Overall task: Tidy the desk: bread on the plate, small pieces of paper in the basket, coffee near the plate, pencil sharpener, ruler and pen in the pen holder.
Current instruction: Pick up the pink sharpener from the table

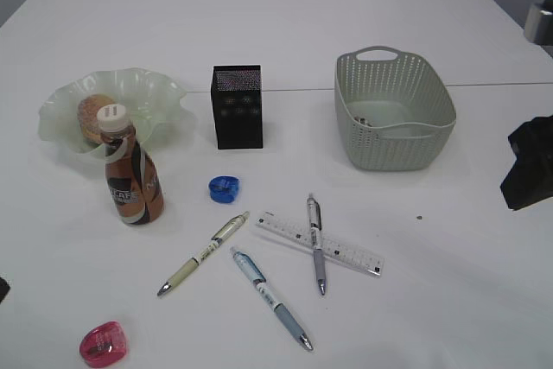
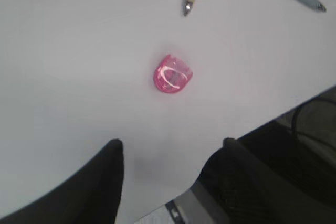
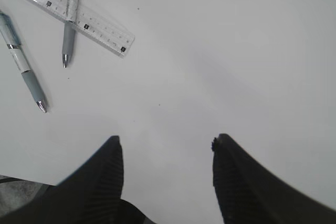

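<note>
Both grippers' fingers (image 2: 113, 153) stand apart and empty; the small, rounded pink sharpener (image 2: 173, 74) could squirt sideways if pinched off-centre.

Bread (image 1: 93, 115) sat in the plate (image 1: 160, 92), bottle (image 1: 131, 174) touching its rim. Grey pen (image 1: 316, 240) crossed the ruler (image 1: 318, 242); gripper fingers showed.

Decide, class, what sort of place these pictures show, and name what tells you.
Probably a desk or table staged for tidying: a bare white tabletop with pens, a ruler, a black pen holder and a basket.
</note>
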`<act>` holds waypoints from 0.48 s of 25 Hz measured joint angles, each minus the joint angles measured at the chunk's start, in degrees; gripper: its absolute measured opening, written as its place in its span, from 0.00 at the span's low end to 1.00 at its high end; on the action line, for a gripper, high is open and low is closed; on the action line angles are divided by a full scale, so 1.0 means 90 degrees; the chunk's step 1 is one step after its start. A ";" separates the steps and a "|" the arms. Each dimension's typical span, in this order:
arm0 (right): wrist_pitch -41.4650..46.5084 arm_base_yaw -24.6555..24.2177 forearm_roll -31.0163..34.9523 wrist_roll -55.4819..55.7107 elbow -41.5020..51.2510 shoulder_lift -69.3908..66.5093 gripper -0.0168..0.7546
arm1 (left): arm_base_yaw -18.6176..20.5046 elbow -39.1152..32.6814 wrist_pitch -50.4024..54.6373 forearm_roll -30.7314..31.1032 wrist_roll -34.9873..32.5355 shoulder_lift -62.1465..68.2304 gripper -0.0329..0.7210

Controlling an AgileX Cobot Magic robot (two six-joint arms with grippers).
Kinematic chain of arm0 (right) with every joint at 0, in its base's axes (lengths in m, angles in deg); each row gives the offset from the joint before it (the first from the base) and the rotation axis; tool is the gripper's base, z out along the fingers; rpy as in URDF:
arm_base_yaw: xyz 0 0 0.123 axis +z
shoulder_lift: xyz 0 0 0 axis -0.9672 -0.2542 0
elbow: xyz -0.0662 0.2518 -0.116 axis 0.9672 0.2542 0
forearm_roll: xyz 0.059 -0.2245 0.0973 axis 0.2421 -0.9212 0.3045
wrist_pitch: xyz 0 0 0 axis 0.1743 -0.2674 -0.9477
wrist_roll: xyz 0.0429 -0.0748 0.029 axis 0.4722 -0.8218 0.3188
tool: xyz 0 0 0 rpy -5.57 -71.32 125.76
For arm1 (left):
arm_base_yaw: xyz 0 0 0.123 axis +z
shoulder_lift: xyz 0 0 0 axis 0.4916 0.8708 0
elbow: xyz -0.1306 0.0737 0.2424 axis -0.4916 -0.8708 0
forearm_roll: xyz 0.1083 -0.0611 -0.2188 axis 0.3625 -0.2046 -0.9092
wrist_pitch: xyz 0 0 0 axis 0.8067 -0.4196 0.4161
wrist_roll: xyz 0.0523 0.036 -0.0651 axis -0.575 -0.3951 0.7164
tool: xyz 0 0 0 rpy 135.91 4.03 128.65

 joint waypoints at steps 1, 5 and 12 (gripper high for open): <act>0.0000 0.0000 0.0000 0.0000 0.0000 0.0000 0.55 | -0.0104 0.0000 0.0033 0.0000 -0.0227 0.0127 0.62; 0.0000 0.0000 0.0000 0.0000 0.0000 0.0000 0.56 | -0.0406 0.0000 0.0076 0.0000 -0.1108 0.0636 0.62; -0.0004 0.0000 0.0000 0.0000 0.0000 0.0000 0.55 | -0.0472 0.0000 -0.0637 0.0000 -0.2675 0.1382 0.62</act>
